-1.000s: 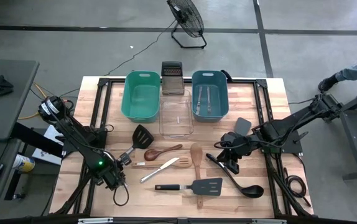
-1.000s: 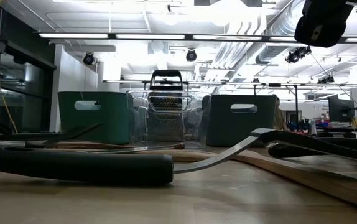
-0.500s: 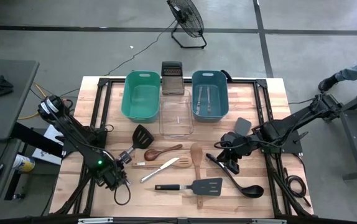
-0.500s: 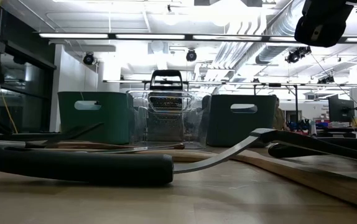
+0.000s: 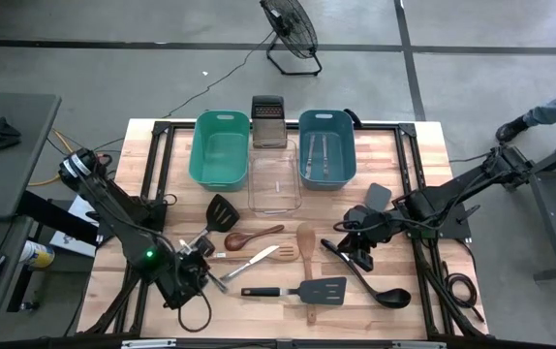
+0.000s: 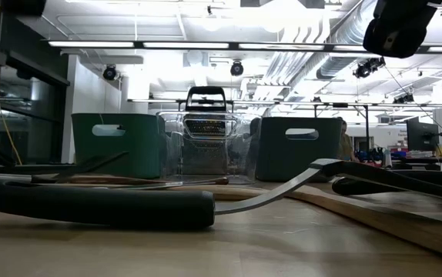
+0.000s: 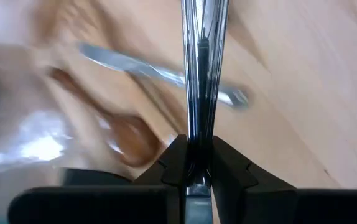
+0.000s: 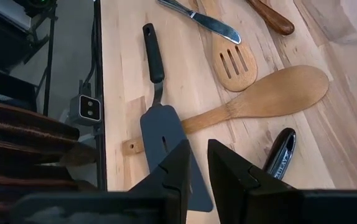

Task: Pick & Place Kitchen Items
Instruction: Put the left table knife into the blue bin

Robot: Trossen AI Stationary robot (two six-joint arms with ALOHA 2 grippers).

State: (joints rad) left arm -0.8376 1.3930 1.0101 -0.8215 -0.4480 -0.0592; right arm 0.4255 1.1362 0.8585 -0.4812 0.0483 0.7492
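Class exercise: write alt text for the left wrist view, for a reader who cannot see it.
The left claw is shut on a thin metal utensil that sticks straight out from its fingers. Beyond it, blurred, a silver knife and a brown wooden spoon lie on the wooden table.

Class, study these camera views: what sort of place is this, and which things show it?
Probably a robotics lab or workshop: bare concrete floor, a floor fan, exposed ceiling ducts, and a wooden workbench carrying robot arms.

I see the grater (image 5: 267,121) standing at the table's (image 5: 406,155) far edge between two tubs (image 5: 221,149) (image 5: 326,147), a clear tub (image 5: 275,182) just before it. Nearer me lie the spoons (image 5: 306,248), knife (image 5: 250,264), turner (image 5: 297,290) and ladle (image 5: 365,274), some crossing each other.
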